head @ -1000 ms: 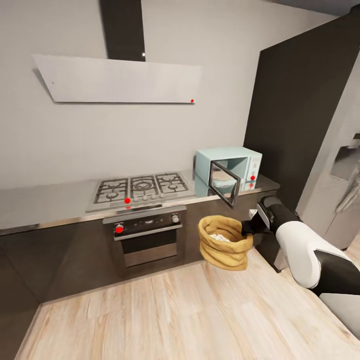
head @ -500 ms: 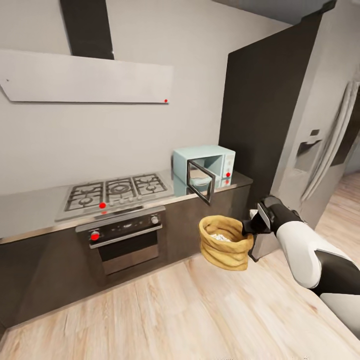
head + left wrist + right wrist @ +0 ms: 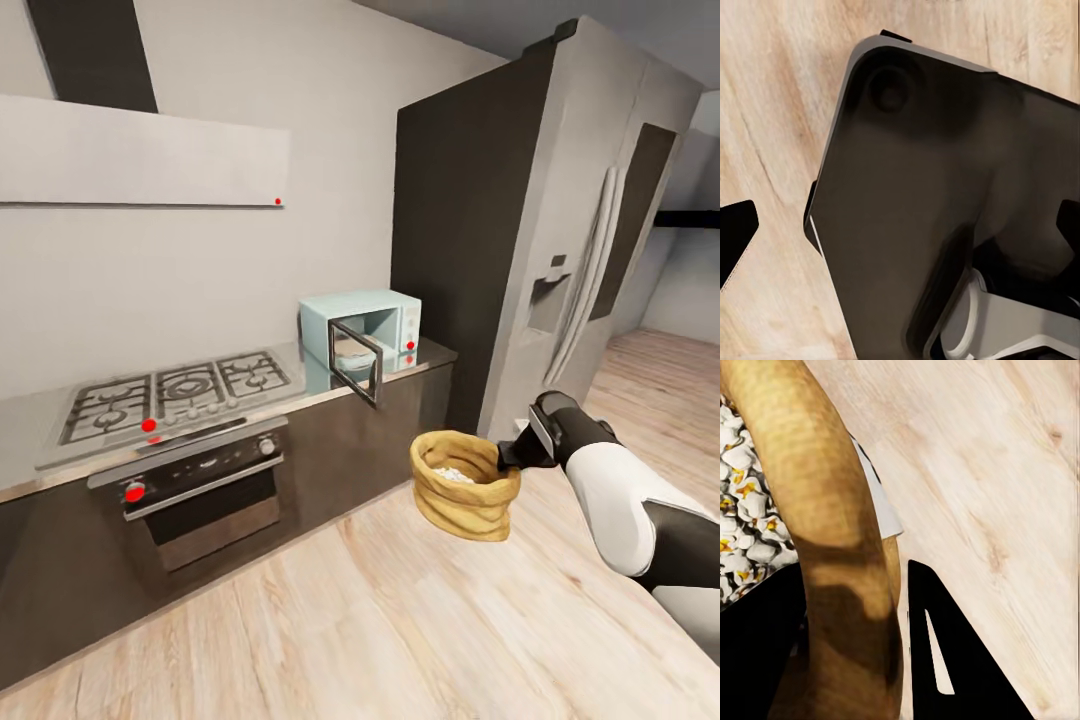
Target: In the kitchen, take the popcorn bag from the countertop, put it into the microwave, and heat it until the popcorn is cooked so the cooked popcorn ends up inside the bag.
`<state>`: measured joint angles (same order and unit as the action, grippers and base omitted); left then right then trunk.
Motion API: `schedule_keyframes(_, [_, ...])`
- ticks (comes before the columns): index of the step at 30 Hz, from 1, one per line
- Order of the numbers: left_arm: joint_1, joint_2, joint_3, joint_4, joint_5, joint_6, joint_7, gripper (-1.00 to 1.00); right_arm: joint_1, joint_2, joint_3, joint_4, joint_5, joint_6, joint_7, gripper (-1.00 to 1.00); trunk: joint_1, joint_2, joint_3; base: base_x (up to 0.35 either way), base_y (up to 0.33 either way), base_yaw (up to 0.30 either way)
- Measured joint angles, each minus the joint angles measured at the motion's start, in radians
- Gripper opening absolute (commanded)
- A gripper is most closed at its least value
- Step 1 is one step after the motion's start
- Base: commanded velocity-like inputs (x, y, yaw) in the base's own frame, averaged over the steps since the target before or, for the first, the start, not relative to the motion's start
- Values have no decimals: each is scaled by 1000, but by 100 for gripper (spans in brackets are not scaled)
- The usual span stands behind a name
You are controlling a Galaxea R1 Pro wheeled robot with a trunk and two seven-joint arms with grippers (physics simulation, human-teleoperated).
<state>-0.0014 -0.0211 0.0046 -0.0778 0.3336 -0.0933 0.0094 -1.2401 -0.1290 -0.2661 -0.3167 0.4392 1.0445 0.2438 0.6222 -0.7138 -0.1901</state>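
Observation:
The tan popcorn bag (image 3: pixel 465 492) hangs in the air above the wood floor, in front of the dark cabinets. My right gripper (image 3: pixel 508 462) is shut on its rolled rim (image 3: pixel 825 472). Whitish popcorn (image 3: pixel 742 532) shows inside the bag (image 3: pixel 456 474). The pale-blue microwave (image 3: pixel 385 312) stands on the dark glossy countertop (image 3: pixel 432 353), up and to the left of the bag, with its glass door (image 3: pixel 356 362) swung open towards me. In the left wrist view my left gripper (image 3: pixel 900 232) is open, its dark fingertips (image 3: pixel 735 236) wide apart over my own dark body and the floor.
A steel gas hob (image 3: pixel 170 392) and a built-in oven (image 3: pixel 190 490) sit left of the microwave, under a hood (image 3: pixel 140 160). A tall steel fridge (image 3: pixel 590 240) with a dark side stands to the right. Wood plank floor (image 3: pixel 350 620) spreads in front of me.
The whole view has swung to the right, so the camera has turned; more of the fridge has come into sight. The bag stays in my right gripper, at nearly the same place before me.

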Motion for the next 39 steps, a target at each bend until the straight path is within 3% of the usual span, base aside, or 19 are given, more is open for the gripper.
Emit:
schedule_keyframes(18, [0, -2, -2, 0, -4, 0, 0, 100, 0, -1, 0, 0, 2, 0, 0, -100, 0, 0, 0, 8, -4, -285])
schedule_keyframes(39, [0, -3, -14, 3, -7, 16, 2, 100, 0, 0, 1, 0, 0, 0, 12, -100, -1, 0, 0, 299, -90, -8])
